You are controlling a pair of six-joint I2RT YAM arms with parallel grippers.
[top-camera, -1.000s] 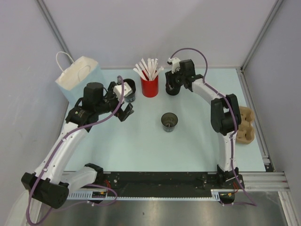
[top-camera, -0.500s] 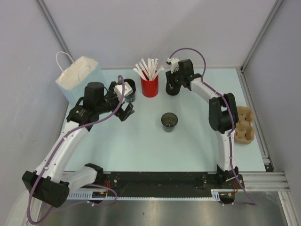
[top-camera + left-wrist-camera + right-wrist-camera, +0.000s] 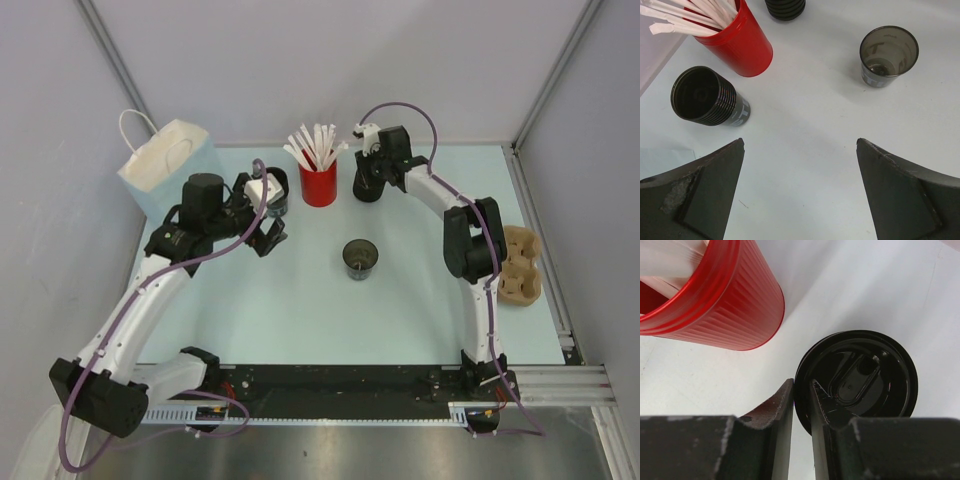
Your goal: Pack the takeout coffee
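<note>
Since the earlier frame the right gripper [image 3: 801,386] has drawn its jaws in and edged slightly toward the red cup [image 3: 715,305]; its fingers now pinch the near rim of the top lid on a stack of black lids, seemingly touching it on both sides; that stack stands upright on the table [image 3: 300,300], just beside the red cup; the left gripper [image 3: 800,145] hangs spread wide above the table.

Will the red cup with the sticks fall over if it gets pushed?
It might tip: the red cup stands tall, and long white sticks rise high above its rim. Its ribbed wall probably isn't slippery.
</note>
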